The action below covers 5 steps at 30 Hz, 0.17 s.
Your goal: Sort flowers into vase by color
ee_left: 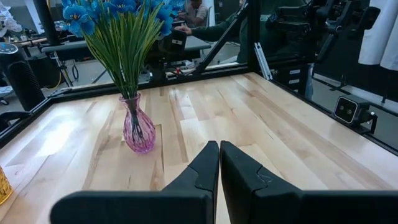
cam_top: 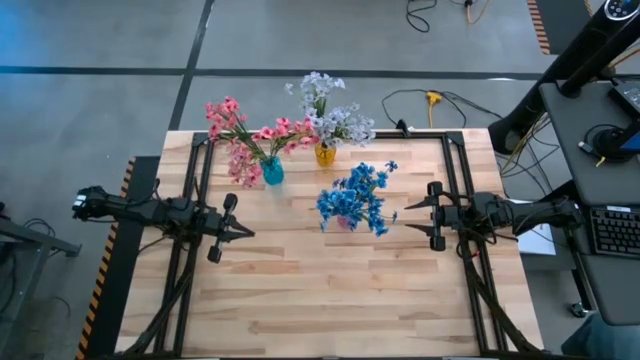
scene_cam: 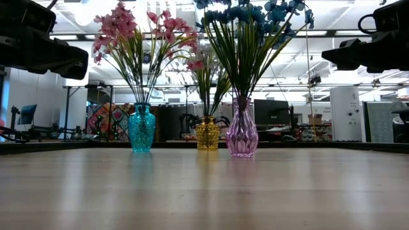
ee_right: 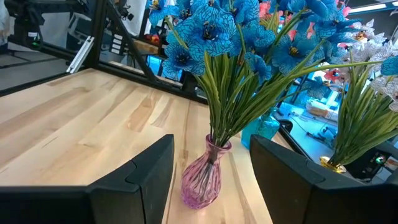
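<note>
Three glass vases stand on the wooden table. Pink flowers (cam_top: 247, 134) stick by their stems into a teal vase (scene_cam: 142, 128). Pale white-lavender flowers (cam_top: 328, 112) stand in an amber vase (scene_cam: 208, 133). Blue flowers (cam_top: 355, 196) stand in a pink vase (scene_cam: 242, 133). My left gripper (cam_top: 246, 233) is shut at the table's left, level and pointing toward the table's right edge, touching nothing. My right gripper (cam_top: 402, 213) is open at the table's right, level and facing the pink vase (ee_right: 202, 179), with nothing between its fingers.
Dark metal frame rails (cam_top: 455, 160) run along the table's left, right and far edges. A yellow-tipped cable (cam_top: 432, 101) lies on the floor beyond the far edge. A desk with a keyboard (cam_top: 612, 232) stands right of the table. Bare tabletop (cam_top: 320, 290) lies in front of the vases.
</note>
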### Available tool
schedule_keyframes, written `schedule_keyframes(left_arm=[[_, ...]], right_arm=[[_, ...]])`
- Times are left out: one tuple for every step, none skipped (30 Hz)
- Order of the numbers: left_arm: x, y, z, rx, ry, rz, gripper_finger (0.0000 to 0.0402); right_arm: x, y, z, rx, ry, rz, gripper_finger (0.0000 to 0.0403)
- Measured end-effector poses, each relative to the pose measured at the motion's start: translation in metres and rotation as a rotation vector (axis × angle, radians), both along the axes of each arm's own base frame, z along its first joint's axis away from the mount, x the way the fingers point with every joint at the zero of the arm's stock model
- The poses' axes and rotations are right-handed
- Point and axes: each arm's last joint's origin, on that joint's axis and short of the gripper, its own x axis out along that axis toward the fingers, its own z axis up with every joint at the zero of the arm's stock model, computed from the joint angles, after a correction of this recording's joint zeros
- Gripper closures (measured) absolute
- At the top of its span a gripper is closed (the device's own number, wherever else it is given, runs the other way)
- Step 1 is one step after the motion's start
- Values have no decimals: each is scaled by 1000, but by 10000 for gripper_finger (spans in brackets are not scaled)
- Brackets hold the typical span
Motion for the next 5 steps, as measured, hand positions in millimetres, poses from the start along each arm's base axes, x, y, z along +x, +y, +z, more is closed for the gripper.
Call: schedule_keyframes(left_arm=[[0,0,0,0,0,0,401],[0,0,0,0,0,0,401],[0,0,0,0,0,0,401],[0,0,0,0,0,0,401],[0,0,0,0,0,0,401]], right_arm=[[0,0,0,0,0,0,199],[0,0,0,0,0,0,199],[0,0,0,0,0,0,199],[0,0,0,0,0,0,199],[0,0,0,0,0,0,199]])
